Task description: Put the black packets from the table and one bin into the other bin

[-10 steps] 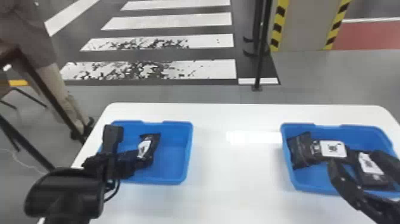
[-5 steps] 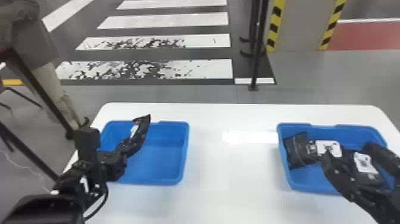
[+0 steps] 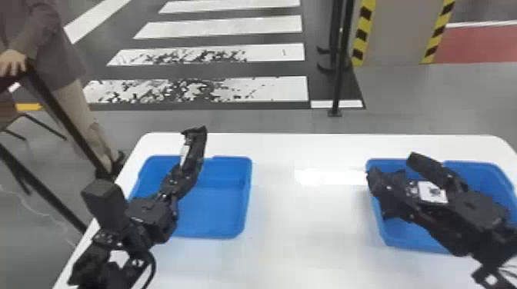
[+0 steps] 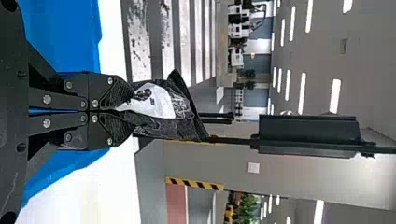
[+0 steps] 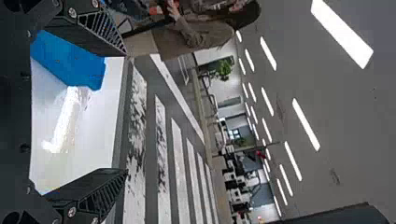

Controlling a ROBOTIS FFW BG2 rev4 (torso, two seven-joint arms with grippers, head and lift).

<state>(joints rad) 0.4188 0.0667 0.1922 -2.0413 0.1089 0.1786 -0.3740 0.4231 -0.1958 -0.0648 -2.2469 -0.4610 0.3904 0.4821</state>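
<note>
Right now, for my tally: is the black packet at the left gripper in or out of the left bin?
Out: the left gripper pinches the black packet, raised above the left bin.

The head view looks forward and down from above the near edge of the white table (image 3: 292,246), far enough back to include both far corners. The left wrist view, turned sideways, looks from close behind the left gripper (image 3: 187,166) over the far edge into the hall; the right, also sideways and close behind the right gripper (image 3: 394,168), faces across the table toward the far left corner. All three views share the far edge and the striped crossing (image 3: 269,89) beyond.
</note>
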